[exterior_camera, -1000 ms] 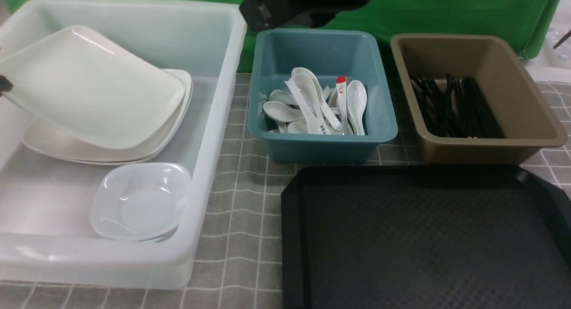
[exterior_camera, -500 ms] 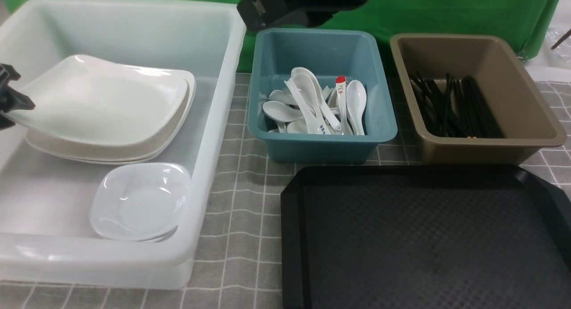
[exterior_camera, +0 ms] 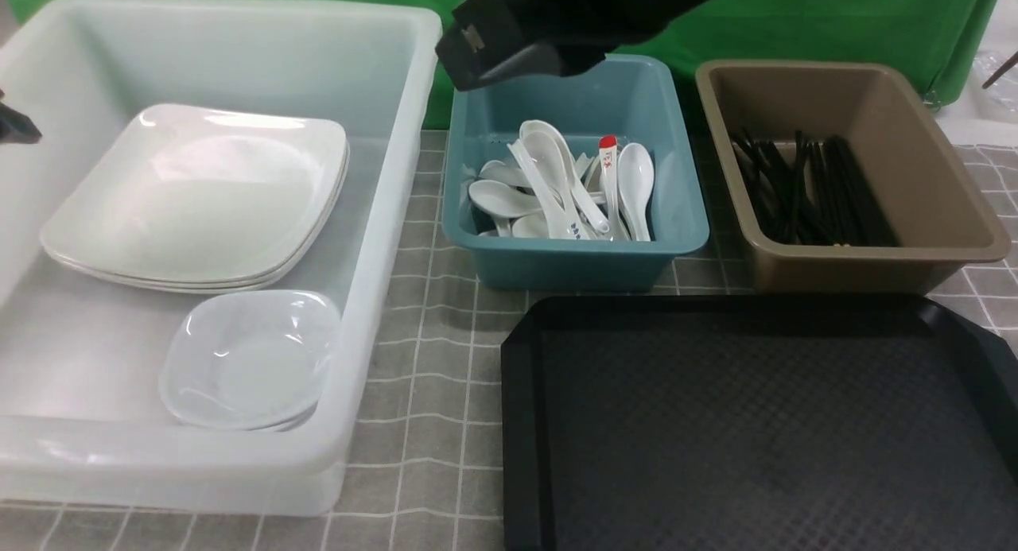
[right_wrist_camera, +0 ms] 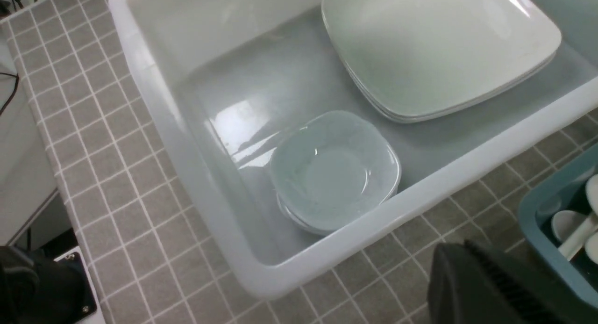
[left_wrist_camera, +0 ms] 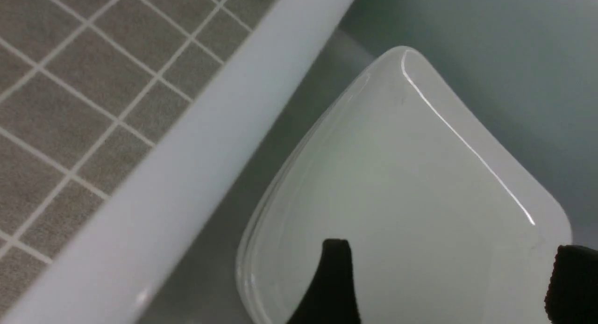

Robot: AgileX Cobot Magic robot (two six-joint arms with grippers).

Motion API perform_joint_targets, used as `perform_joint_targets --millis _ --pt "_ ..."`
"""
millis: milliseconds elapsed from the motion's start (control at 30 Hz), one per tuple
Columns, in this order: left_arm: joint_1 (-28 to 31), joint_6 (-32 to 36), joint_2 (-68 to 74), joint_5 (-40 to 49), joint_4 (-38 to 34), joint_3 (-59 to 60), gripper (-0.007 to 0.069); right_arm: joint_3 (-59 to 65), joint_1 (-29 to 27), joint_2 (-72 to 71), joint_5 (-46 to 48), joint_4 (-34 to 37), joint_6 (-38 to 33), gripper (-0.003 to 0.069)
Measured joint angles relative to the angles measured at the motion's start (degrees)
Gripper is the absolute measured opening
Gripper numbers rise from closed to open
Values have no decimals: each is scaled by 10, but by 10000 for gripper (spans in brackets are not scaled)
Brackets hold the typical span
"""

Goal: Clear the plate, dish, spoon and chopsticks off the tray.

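The large white plate (exterior_camera: 199, 193) lies flat on top of a stack of like plates in the white tub (exterior_camera: 382, 217). My left gripper (left_wrist_camera: 452, 247) is open, its two black fingers (left_wrist_camera: 334, 277) spread above the plate's (left_wrist_camera: 397, 174) near part and not touching it. In the front view only a black sliver of it (exterior_camera: 12, 126) shows at the left edge. A small white dish (exterior_camera: 250, 356) sits in the tub's front corner. White spoons (exterior_camera: 557, 189) fill the teal tub and black chopsticks (exterior_camera: 811, 193) the brown one. The black tray (exterior_camera: 755, 424) shows only its textured surface. My right gripper (right_wrist_camera: 467, 256) hangs shut.
The teal tub (exterior_camera: 684, 233) and brown tub (exterior_camera: 954, 241) stand behind the tray on a grey checked cloth (exterior_camera: 429, 360). My right arm (exterior_camera: 557, 26) hovers over the teal tub's back left corner. A spoon with a red-tipped handle (exterior_camera: 608, 149) lies among the white ones.
The plate, held tilted in my left gripper a second ago, has dropped flat onto the stack. The left gripper has opened and drawn back left. My right arm has shifted slightly right and down.
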Motion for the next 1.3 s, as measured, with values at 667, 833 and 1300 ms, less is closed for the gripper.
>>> perform_joint_targets --millis 667,833,1300 --pt "-432 -8 -339 313 176 -193 0 9 0 -219 83 -248 126 29" --pt "-508 -129 -421 313 300 -145 0 96 0 -327 48 -311 162 29" --pt "-532 -392 -772 58 516 305 0 780 0 -823 -544 -560 380 28"
